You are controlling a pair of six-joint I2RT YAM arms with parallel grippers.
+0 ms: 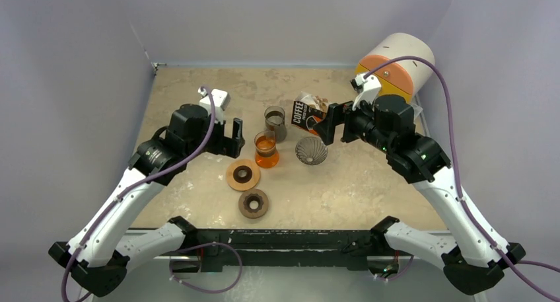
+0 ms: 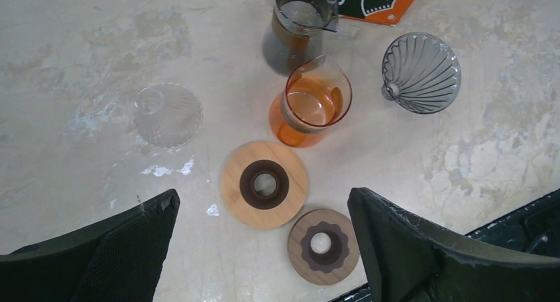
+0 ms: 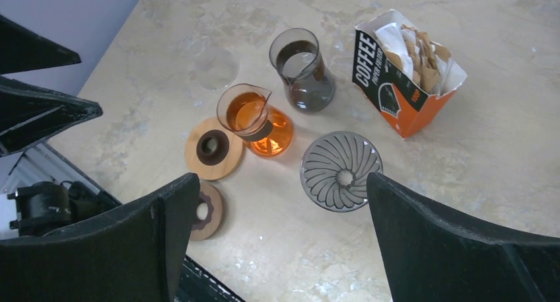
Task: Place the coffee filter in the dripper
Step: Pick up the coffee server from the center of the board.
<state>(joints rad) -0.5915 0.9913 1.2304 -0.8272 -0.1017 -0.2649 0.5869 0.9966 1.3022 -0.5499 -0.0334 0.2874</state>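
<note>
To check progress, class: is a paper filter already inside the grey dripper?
No, the grey dripper is bare inside; the filters sit in their orange box.

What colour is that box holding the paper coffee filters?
The filter box is orange and black with white lettering; the right wrist view shows it best.

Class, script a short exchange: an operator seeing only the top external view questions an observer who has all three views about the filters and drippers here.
Operator: The right gripper partly blocks the coffee box. Filters inside?
Observer: Yes; the right wrist view shows it open, white and brown paper filters standing in it.
Operator: I see only the grey dripper. Another?
Observer: Yes; the left wrist view shows a clear dripper on the table, left of the orange carafe.
</note>
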